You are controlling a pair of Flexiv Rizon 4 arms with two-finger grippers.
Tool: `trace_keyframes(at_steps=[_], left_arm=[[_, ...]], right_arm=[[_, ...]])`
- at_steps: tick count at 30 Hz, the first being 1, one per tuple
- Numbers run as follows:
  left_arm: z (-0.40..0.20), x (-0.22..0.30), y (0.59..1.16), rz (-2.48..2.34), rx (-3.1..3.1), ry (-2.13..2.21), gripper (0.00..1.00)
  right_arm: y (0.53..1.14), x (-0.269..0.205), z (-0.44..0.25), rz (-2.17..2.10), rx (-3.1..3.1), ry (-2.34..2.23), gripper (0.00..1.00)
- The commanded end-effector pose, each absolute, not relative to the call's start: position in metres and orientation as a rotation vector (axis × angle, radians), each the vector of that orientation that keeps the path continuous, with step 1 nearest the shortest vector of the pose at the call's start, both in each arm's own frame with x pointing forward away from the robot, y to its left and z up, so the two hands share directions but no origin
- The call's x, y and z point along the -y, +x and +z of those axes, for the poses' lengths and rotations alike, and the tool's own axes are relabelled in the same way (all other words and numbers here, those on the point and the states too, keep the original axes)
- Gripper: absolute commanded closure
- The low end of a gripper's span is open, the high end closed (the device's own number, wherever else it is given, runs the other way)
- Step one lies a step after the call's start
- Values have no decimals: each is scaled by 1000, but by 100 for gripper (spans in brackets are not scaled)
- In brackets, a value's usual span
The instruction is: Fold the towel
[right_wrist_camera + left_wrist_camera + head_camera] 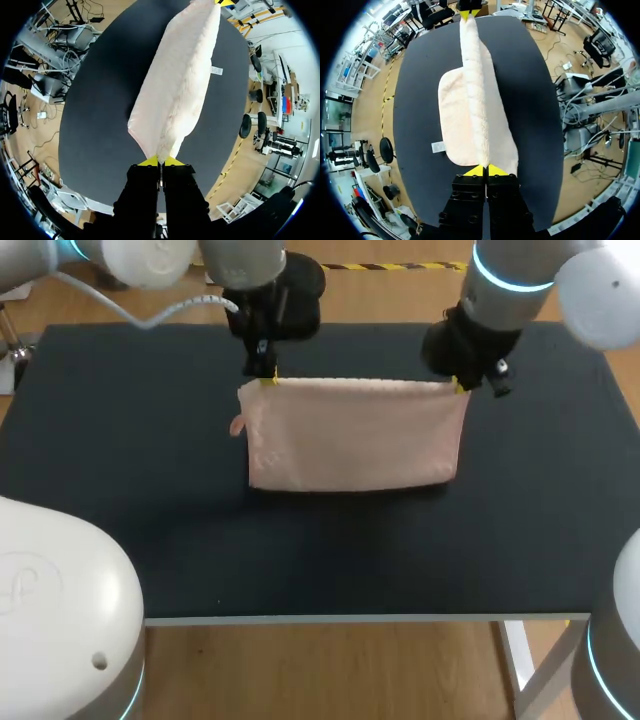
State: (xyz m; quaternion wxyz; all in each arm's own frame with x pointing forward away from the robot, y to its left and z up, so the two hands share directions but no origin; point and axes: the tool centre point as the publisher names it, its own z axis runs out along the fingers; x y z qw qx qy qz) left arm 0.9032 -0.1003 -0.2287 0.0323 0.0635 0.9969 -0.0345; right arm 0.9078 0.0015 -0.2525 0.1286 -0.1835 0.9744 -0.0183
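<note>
A pale pink towel (352, 435) hangs doubled over above the black table (120, 460), its upper edge stretched between my two grippers. My left gripper (268, 379) is shut on the towel's upper left corner, and my right gripper (458, 386) is shut on the upper right corner. In the left wrist view the towel (472, 100) runs from my left gripper (485, 170) to the other arm's yellow tips (470, 14). From the right wrist, the towel (177, 85) stretches away from my right gripper (160, 161). A small white tag (237, 425) sticks out at the towel's left side.
The black table extends widely around the towel, with its front edge (360, 618) nearest the camera. My arms' white bases (60, 610) stand at the near corners.
</note>
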Motion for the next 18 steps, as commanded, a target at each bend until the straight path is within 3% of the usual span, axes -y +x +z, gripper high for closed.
trace_keyframes(at_steps=[1, 17, 18], left_arm=[[-257, 110, 927, -87, -3147, 192, 100], [-307, 111, 987, -59, -3210, 106, 100], [-308, 110, 988, -53, -3210, 110, 100]], right_arm=[[928, -8, -281, -63, -2866, -525, 100], [986, -16, -326, -89, -2873, -473, 98], [988, -16, -326, -87, -2871, -478, 65]])
